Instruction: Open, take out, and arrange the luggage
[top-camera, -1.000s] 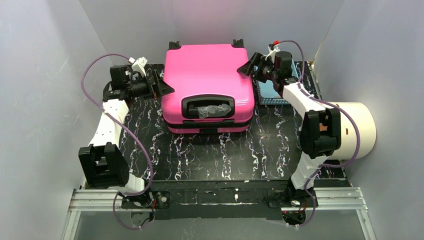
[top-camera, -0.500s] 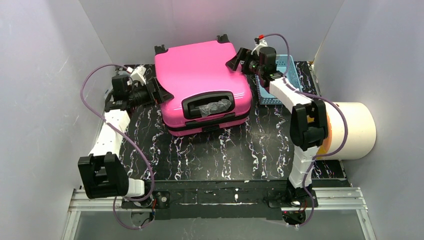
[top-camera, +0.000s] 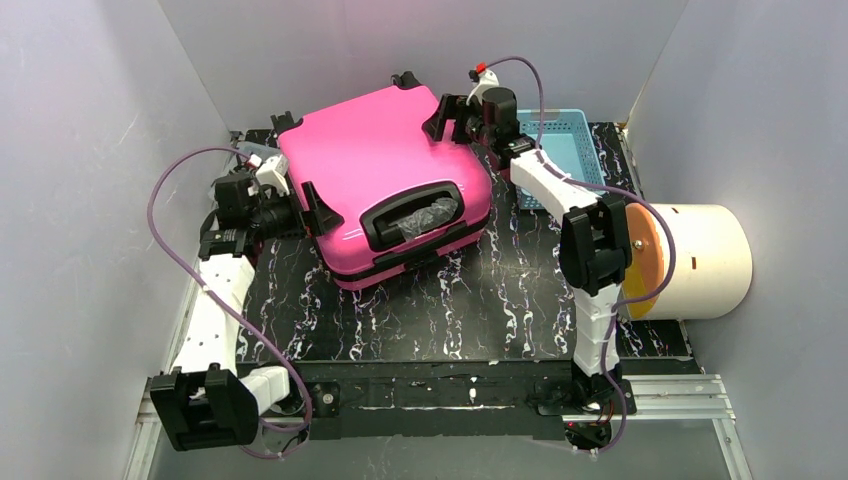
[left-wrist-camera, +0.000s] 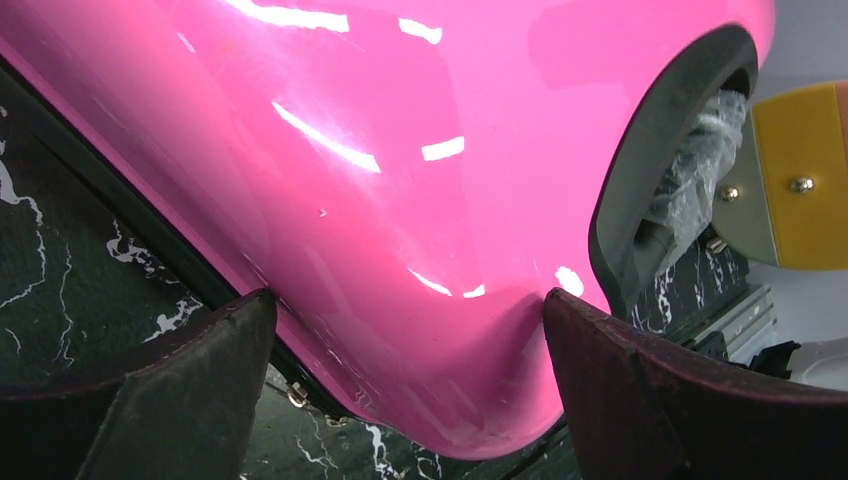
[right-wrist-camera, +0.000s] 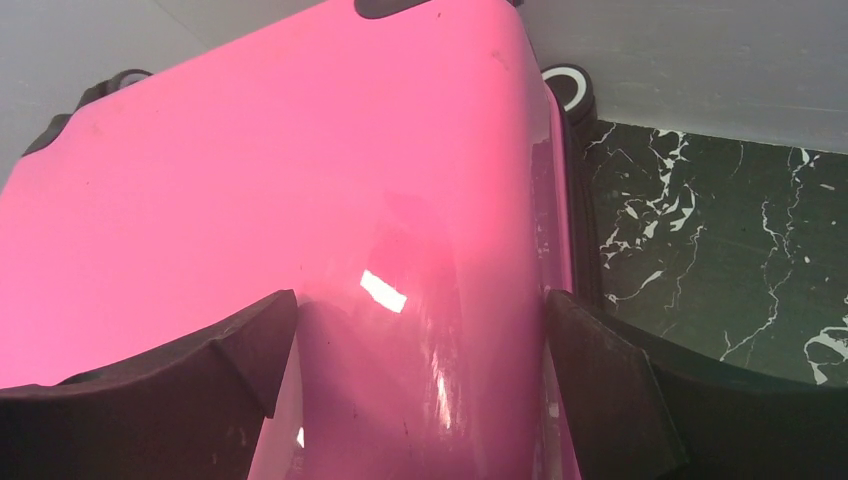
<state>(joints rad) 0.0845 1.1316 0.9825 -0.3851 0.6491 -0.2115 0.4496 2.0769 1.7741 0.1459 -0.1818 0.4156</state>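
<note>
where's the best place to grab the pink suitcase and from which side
Grip the black carry handle at the near end of the luggage, coming from the near side, slightly above. It is probably the easiest part to close on, being a narrow raised bar; the glossy shell is broad and rounded.

The luggage (top-camera: 370, 150) is hot pink with a black handle (top-camera: 415, 218), the table (top-camera: 480, 300) black marbled white.

Luggage (top-camera: 385, 170) askew on the bench's (top-camera: 480, 300) far half.
It lies flat, left of centre. A basket (top-camera: 572, 121) sits beside it at the far right corner and a cylinder (top-camera: 705, 262) by the right edge. The left pincer (top-camera: 316, 207) meets its left side, the right pincer (top-camera: 443, 115) its far right corner.
</note>
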